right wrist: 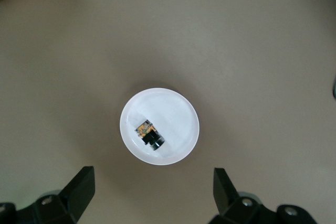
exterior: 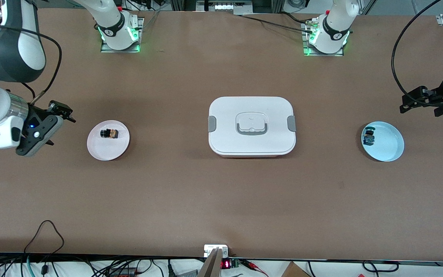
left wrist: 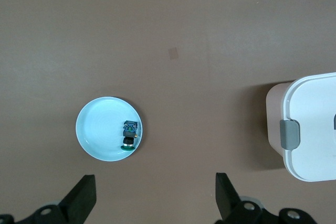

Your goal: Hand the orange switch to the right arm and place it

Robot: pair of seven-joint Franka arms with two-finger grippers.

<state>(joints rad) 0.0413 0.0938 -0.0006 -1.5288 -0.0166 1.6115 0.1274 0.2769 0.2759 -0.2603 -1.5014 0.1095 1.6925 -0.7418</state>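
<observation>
Nearest the camera among the things on the desk are the two plates: the white plate toward the right arm's end and the pale blue plate toward the left arm's end, with the closed white box between them. I see the orange switch lying on its side on the white plate, already placed there by my right hand; the blue-green switch lies on the blue plate. My left hand hangs wide and empty near the blue plate. My right hand hovers wide and empty beside the white plate, and its wrist view looks straight down on the switch. I judge that the job is done. The orange switch lies at the right arm's end, so a further handover looks needless; next I would move the empty right hand back from the white plate and leave the switch there.
</observation>
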